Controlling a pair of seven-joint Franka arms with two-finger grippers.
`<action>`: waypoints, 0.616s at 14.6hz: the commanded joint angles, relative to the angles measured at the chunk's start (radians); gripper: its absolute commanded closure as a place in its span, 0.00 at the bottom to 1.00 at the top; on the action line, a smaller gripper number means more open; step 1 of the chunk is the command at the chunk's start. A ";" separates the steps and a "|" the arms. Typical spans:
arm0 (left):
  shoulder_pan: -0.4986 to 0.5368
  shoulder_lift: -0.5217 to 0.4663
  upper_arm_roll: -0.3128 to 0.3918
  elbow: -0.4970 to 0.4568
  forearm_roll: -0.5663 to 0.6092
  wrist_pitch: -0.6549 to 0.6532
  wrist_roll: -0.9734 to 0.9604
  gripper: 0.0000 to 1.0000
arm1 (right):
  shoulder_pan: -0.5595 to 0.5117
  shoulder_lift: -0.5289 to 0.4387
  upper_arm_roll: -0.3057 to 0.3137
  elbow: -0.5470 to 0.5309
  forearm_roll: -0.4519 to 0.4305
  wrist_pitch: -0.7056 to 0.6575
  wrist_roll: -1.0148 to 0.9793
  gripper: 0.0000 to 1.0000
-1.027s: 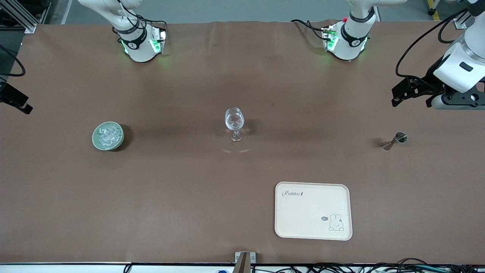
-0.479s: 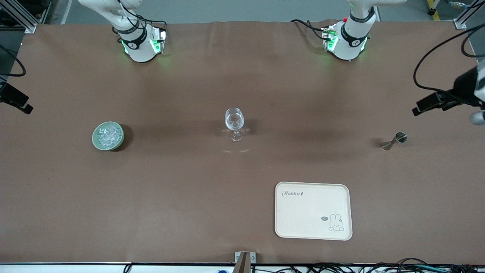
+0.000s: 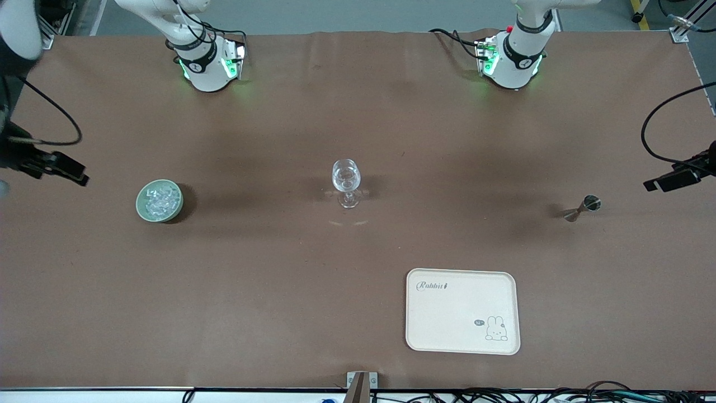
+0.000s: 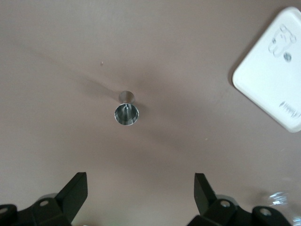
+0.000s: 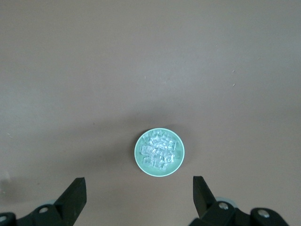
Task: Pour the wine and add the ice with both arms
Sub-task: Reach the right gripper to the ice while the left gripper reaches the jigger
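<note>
Left gripper [image 4: 140,193] withdrawn, right gripper [image 5: 139,195] nearer ice [image 5: 159,151] — both open

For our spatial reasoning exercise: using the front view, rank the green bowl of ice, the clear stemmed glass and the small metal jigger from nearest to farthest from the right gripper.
1. Green bowl of ice, beside the right gripper, at the right arm's end.
2. Clear stemmed glass, mid-table.
3. Small metal jigger, at the left arm's end.

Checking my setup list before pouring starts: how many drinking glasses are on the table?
1. The stemmed glass stands upright mid-table, between the green bowl of ice toward the right arm's end and the metal jigger toward the left arm's end. None seems hidden.
</note>
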 commanded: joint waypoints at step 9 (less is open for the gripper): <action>-0.004 0.352 0.234 0.015 -0.371 -0.005 -0.095 0.00 | -0.054 -0.019 0.007 -0.485 -0.105 0.452 -0.021 0.00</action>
